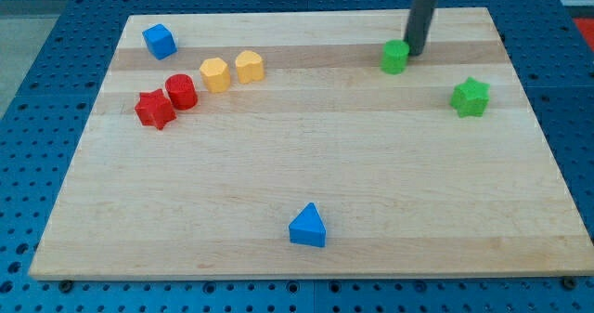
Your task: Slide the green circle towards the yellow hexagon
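The green circle [395, 57] sits near the view's top, right of centre. My tip [415, 52] is right beside it, at its right side, touching or nearly touching. Two yellow blocks lie at the upper left: one [214, 73] looks like the hexagon, the other [249, 66] sits just right of it. They are far to the left of the green circle.
A green star-shaped block [471, 97] lies at the right. A red circle [180, 91] and a red star-like block [154, 109] sit left of the yellow blocks. A blue cube [160, 41] is at top left, a blue triangle [308, 227] near the bottom. The wooden board [306, 164] bears them all.
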`<act>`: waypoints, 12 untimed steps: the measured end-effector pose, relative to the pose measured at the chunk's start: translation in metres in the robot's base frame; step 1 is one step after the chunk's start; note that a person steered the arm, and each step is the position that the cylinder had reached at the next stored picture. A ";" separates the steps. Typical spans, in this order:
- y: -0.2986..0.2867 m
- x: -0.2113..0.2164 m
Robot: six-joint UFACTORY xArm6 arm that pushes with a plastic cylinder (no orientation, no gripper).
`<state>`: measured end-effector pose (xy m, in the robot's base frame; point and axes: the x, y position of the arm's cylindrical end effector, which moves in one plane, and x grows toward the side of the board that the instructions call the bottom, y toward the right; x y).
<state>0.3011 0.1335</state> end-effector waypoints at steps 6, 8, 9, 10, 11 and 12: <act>-0.076 0.143; -0.116 0.038; -0.124 0.036; -0.108 0.081; -0.035 0.104; -0.029 0.040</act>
<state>0.3406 0.1047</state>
